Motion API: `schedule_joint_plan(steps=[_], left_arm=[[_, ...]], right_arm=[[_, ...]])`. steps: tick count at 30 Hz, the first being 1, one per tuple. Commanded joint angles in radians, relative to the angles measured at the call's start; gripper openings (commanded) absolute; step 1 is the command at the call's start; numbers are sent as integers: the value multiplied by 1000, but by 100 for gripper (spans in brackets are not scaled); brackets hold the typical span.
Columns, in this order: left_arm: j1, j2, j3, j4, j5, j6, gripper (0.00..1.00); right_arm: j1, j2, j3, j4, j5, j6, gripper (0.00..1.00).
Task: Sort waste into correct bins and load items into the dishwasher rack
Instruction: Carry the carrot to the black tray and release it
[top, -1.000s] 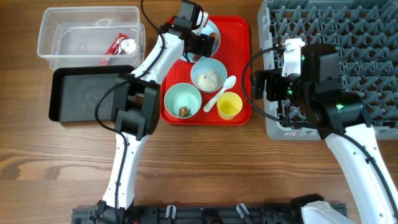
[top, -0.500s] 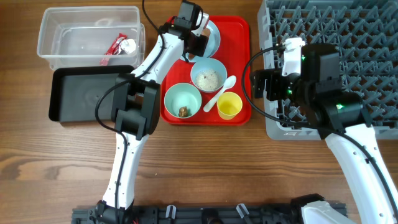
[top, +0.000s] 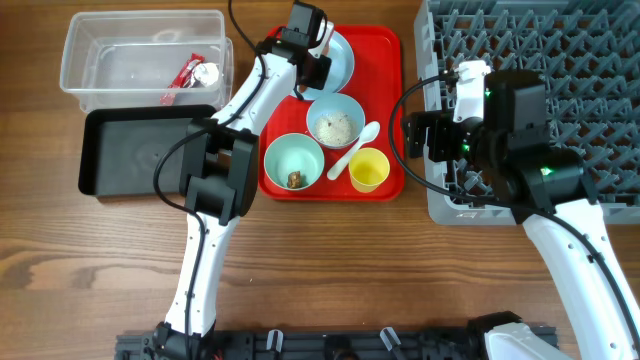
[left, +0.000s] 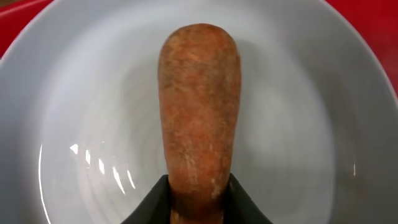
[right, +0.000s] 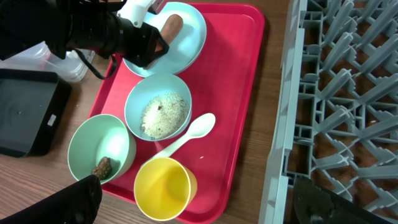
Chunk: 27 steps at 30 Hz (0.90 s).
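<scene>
An orange-brown sausage-like piece of food (left: 200, 106) lies on a pale blue plate (left: 311, 124) at the back of the red tray (top: 385, 45). My left gripper (left: 199, 210) is shut on its near end, a black finger (left: 152, 208) pressed against each side. In the overhead view the left gripper (top: 308, 68) is over the plate's left part. My right gripper (right: 202, 208) hangs open above the left edge of the grey dishwasher rack (top: 540, 90), just right of the tray. It holds nothing.
The tray also carries a blue bowl of rice (top: 335, 125), a green bowl (top: 293, 158) with a brown scrap, and a white spoon (top: 355, 148). A clear bin (top: 140, 50) holding a wrapper (top: 190, 73) and a black bin (top: 140, 150) stand at left.
The left gripper's fingers have closed from wide apart onto the piece of food on the plate. The right arm has stayed still.
</scene>
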Motion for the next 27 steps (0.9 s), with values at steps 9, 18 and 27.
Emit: schedule_joint_plan(steps=[9, 18, 27], left_arm=[[4, -95, 6, 3, -33, -35, 13], [34, -320, 6, -105, -74, -137, 16], [165, -586, 6, -583, -200, -266, 14]], right_arm=[[4, 10, 16, 7, 18, 3, 100], [4, 10, 16, -2, 19, 2, 100], [4, 10, 16, -5, 18, 3, 100]])
